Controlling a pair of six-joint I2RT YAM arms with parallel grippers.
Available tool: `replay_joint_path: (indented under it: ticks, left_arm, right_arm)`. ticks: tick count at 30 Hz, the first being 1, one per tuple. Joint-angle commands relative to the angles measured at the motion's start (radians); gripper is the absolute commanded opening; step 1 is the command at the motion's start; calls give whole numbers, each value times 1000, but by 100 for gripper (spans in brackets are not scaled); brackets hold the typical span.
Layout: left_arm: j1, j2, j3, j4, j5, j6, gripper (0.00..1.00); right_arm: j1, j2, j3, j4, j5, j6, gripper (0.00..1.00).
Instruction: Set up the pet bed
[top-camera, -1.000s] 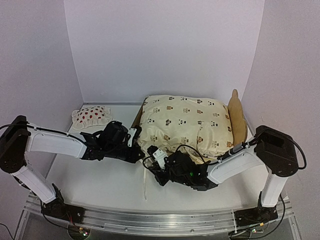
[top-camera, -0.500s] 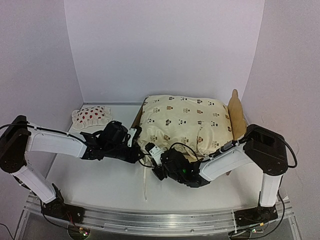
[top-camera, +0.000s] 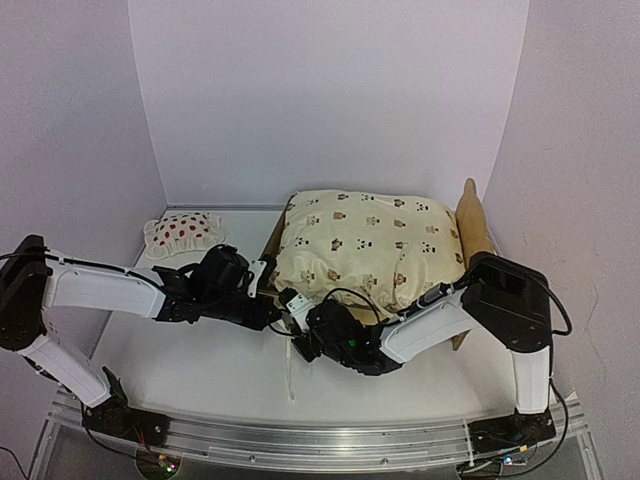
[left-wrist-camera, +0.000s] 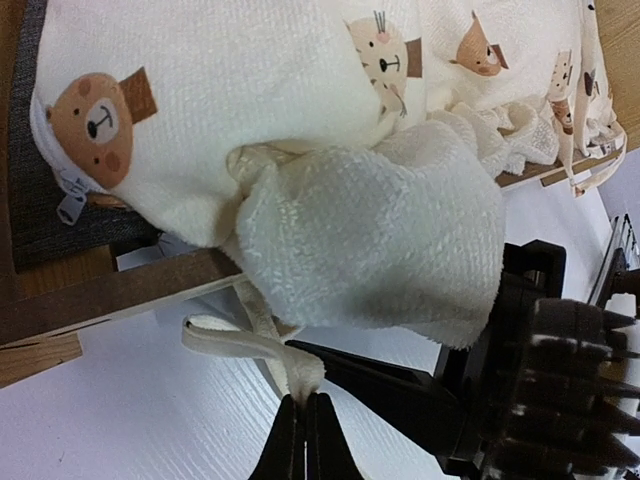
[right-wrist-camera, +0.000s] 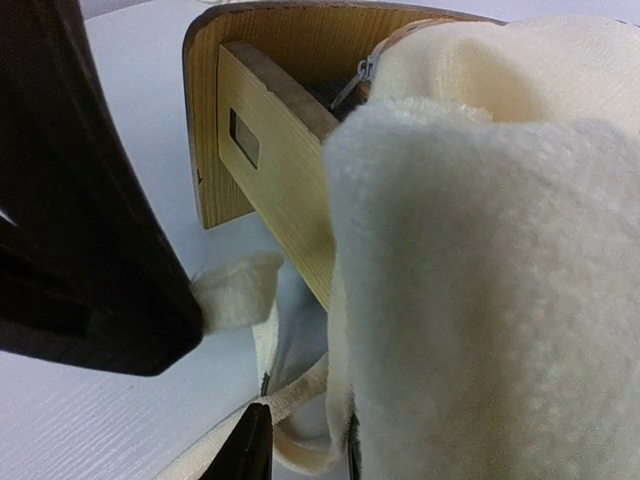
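The tie (left-wrist-camera: 240, 340) of the cover (left-wrist-camera: 250, 100) is pinched in the closed left hand (left-wrist-camera: 305, 405); whether the right hand (right-wrist-camera: 300, 445) grips cannot be told. Fastening it to the bed (right-wrist-camera: 280, 150) is called for next.

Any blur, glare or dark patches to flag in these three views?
Top external: even soft light, no glare, animal-print cover sharp. Left wrist: cover and the tie pinched in the left gripper are crisp. Right wrist: too close, so the cover's terry fills the right half softly blurred; the pet bed is sharper, and the left gripper is a black, detail-less mass.
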Motion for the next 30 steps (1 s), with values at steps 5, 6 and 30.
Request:
replay_joint_path:
  ticks: [5,6,30]
  left_arm:
    - [5,-94,-36,-33,-3,-4,0]
    - [5,-97,-39,-31,0,-6,0]
    - [17,79,4,166,127,-15,0]
  right_arm:
    - [-3,35,36,77,61,11,6]
    - [-2,25,30,80,57,7,3]
    - [-3,-212,-143,91,-278,77,0]
